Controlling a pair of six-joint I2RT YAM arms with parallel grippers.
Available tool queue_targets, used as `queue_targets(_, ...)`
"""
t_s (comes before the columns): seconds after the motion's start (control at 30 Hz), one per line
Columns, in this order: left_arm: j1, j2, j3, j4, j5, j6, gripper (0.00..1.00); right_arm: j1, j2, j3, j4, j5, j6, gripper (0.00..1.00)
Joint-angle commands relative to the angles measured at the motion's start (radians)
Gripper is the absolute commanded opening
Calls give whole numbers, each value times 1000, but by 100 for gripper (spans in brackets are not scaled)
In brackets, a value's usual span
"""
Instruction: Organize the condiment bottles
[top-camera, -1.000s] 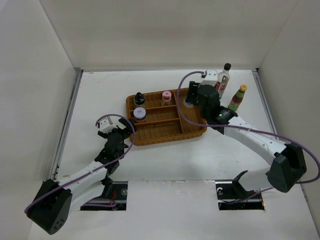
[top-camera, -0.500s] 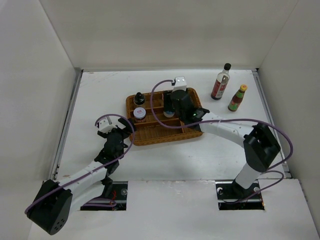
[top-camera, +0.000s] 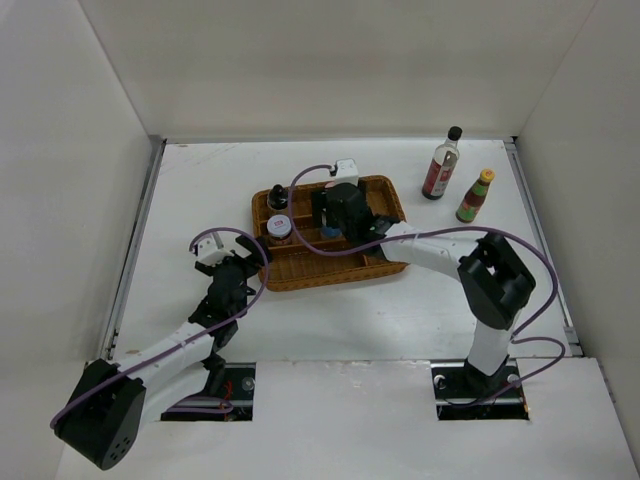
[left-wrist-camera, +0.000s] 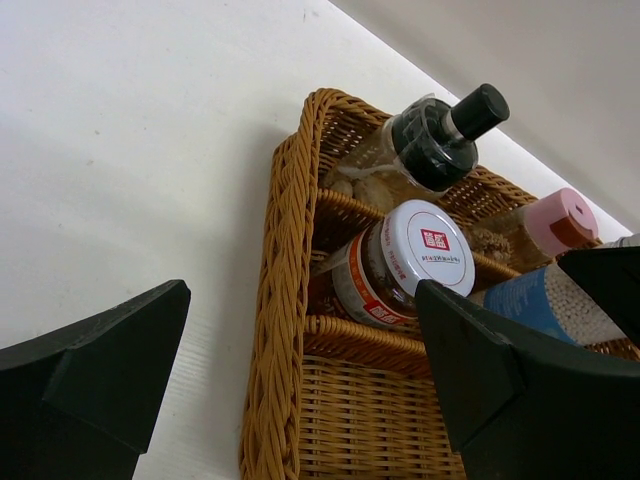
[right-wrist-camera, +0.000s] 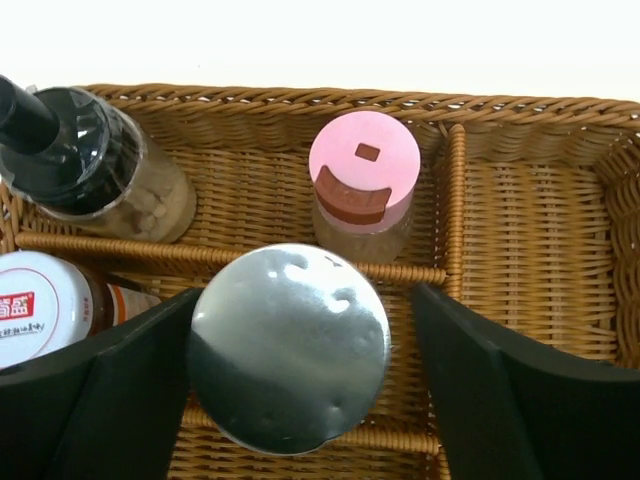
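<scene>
1. Condiment bottles counted: six. Inside the wicker tray (top-camera: 330, 281): four. Outside it on the desk (top-camera: 200, 190): two.
2. White-and-blue bottle (right-wrist-camera: 288, 345): one. Upright inside the tray, silver top toward the right wrist camera, placed between the right jaws. Exact compartment hidden under its own top.
3. Right jaws: spread wider than that bottle, with bare wicker visible between the bottle and one finger (right-wrist-camera: 500, 400). Other finger flush with the bottle's outline in view; contact there impossible to tell. Not clamped on the bottle.
4. Pink-capped bottle (right-wrist-camera: 362, 180): one. Upright in the tray's back row, just beyond the white-and-blue bottle.
5. Squat black-capped bottle (right-wrist-camera: 90, 165): one. Same back row, at its left end as seen from above.
6. Short jar (left-wrist-camera: 432, 248): one. Pale lid with red print, second row, left end, just beside the white-and-blue bottle.
7. Tall clear bottle (top-camera: 440, 165) with red label and black cap: one. Upright on the desk at far right, well apart from the tray.
8. Green-and-yellow-capped bottle (top-camera: 476, 197): one. Upright on the desk, near the tall clear bottle, on its near-right side.
9. Left jaws: fully apart, holding nothing. Positioned low over the desk, just beside the tray's left end and facing it.
10. Trays counted: one, brown wicker, divided. Arms counted: two.
</scene>
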Motion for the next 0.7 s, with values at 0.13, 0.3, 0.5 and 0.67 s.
queue_targets(0.13, 10, 1, -11, 37, 15, -15, 100, -33, -210, -3, 12, -18, -5, 100)
queue_targets(0.3, 10, 3, -14, 47, 9, -18, 100, -191, -368, -41, 1, -25, -17, 100)
queue_targets(0.5, 10, 3, -14, 47, 14, -22, 100, -464, -347, 95, -94, 36, -62, 100)
queue_targets(0.67, 16, -17, -16, 37, 20, -22, 100, -569, -210, 222, -186, 54, -100, 100)
